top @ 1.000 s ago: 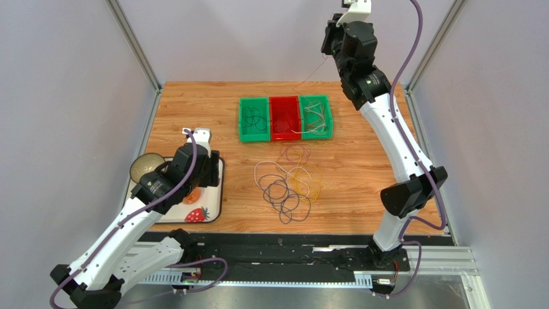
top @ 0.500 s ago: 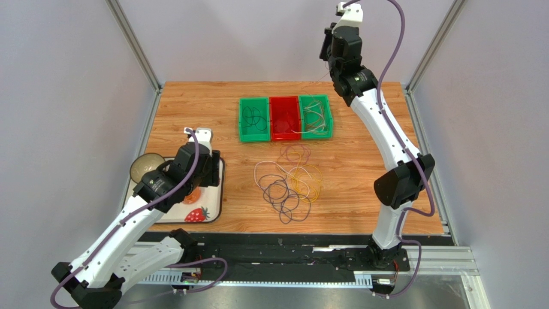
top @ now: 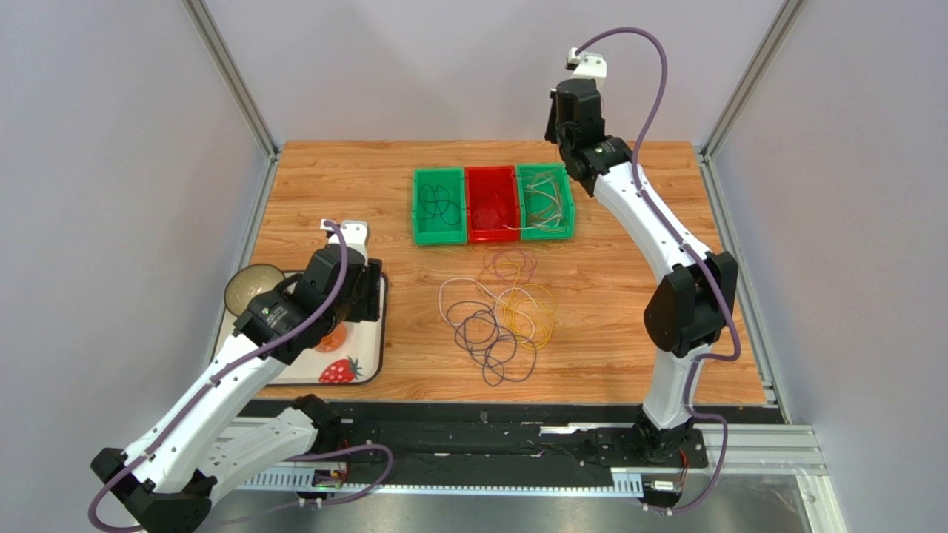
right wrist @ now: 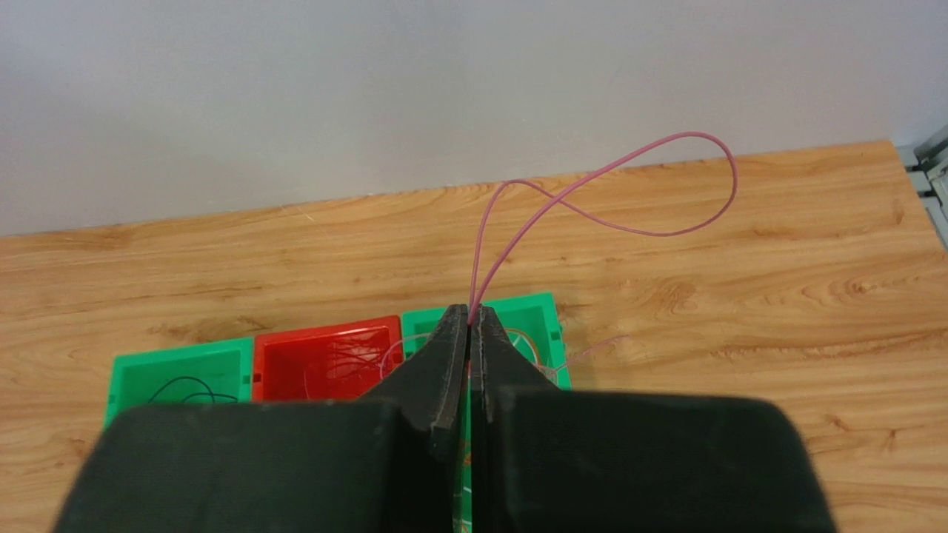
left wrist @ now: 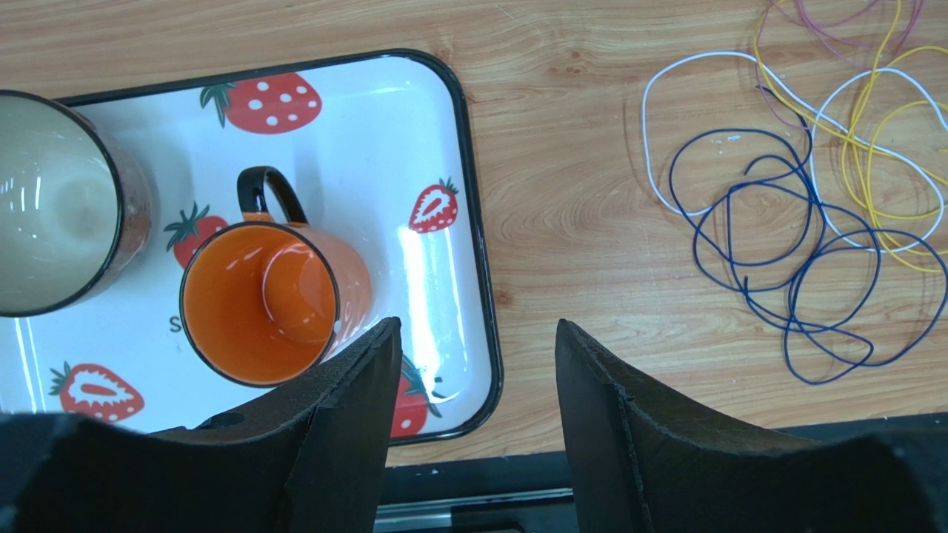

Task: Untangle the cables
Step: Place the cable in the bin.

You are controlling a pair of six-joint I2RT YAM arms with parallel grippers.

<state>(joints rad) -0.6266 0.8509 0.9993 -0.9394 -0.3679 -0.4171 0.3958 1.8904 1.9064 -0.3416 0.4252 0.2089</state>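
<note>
A tangled pile of thin cables in dark purple, yellow, white and reddish tones lies on the wooden table in front of the bins. It also shows at the right of the left wrist view. My right gripper hangs above the far side of the right green bin. It is shut on a thin pink cable, which loops up and to the right from the jaws. My left gripper is open and empty above the right edge of the strawberry tray, apart from the pile.
Three bins stand in a row: left green holding a dark cable, red, and the right green one holding pale cables. The tray carries an orange mug and a bowl. Metal frame posts flank the table.
My right arm has come down and moved left towards the right green bin, still holding the pink cable. The left arm and the pile have not moved.
</note>
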